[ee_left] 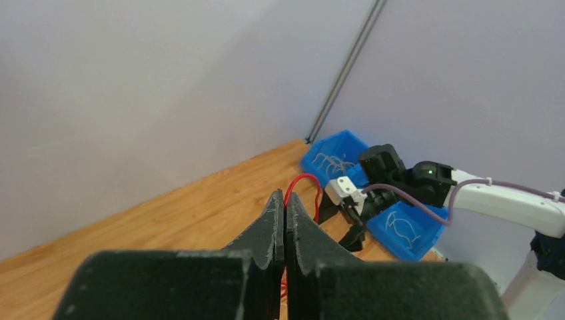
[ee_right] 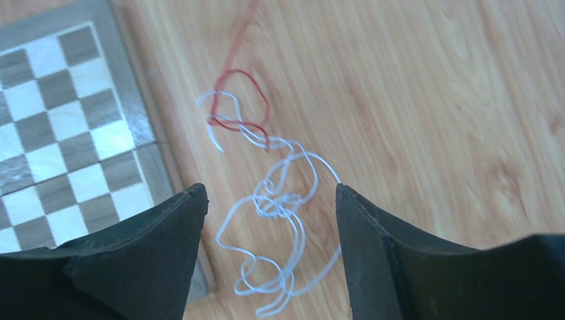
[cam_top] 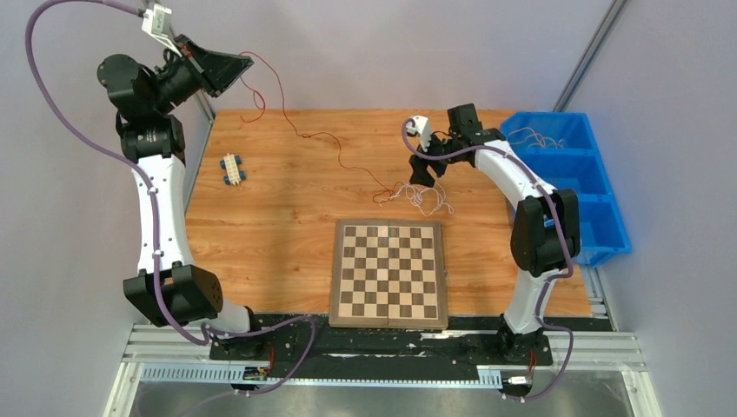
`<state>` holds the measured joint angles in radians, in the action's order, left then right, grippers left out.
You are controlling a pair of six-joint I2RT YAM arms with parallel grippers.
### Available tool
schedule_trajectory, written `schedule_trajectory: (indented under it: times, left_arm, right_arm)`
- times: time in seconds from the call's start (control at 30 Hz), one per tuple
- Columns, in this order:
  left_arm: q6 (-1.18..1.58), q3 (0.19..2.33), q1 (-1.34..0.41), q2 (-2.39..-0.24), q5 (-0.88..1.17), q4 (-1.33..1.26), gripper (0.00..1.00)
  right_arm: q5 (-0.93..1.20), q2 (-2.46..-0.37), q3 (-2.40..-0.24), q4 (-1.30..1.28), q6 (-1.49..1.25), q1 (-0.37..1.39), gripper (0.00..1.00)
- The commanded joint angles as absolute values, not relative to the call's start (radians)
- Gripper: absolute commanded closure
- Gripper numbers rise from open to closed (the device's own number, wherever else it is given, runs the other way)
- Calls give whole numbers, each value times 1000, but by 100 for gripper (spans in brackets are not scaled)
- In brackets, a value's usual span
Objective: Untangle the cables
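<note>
The thin white wire tangle point(cam_top: 421, 198) lies on the wooden tabletop point(cam_top: 278, 226) directly beneath the wide-open right end effector point(ee_right: 270, 193), while the raised left end effector point(ee_left: 284, 199) pinches the thin red wire point(cam_top: 341, 162) stretching toward it

This is a robotics lab, set up as a test cell. Two white-and-black robot arms point(cam_top: 161, 208) are bolted to aluminium rails point(cam_top: 382, 352) along the bottom edge of the top view, facing a wood-grain table point(cam_top: 287, 217). Plain pale partition walls point(cam_top: 391, 52) close off the upper part. A blue compartment bin point(cam_top: 604, 226) sits at the right edge, and a chessboard point(cam_top: 388, 273) lies at lower centre.
</note>
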<state>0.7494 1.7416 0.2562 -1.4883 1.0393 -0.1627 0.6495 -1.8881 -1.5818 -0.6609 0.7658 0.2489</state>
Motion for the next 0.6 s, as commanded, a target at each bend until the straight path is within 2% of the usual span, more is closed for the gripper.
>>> schedule_trajectory:
  times: [0.0,0.07,0.23,0.27,0.3,0.33,0.4,0.47,0.57]
  left_arm:
    - [515,1695,250,-1467,958,104,100]
    - [379,1668,245,-1482,919,289,100]
    - [20,1607,232,-1542,787,535,100]
    - [-31,1617,222,-1577,723,607,96]
    - [-121,1622,207,-1594,691,641,87]
    - [-155,1630,198,-1623,646,689,64]
    - [-175,1610,169,-1640,644,691,42]
    - [-9,1537,139,-1629,718,587,29]
    - [250,1392,55,-1609,823,322,24]
  right_arm:
    - [720,-1913,-1616,-675,742,306,30]
    - [712,-1943,-1613,-675,751,315,29]
    - [672,-2035,-1610,-674,775,315,28]
    - [658,-2046,-1605,-674,783,314,28]
    - [646,-2054,-1601,-675,785,314,29]
    - [643,-2057,-1595,-675,785,311,30]
    - [660,-2047,-1575,-675,789,297,32]
    - [676,-2033,-1551,-675,808,287,36]
    - [679,-2031,-1537,-675,828,283,43]
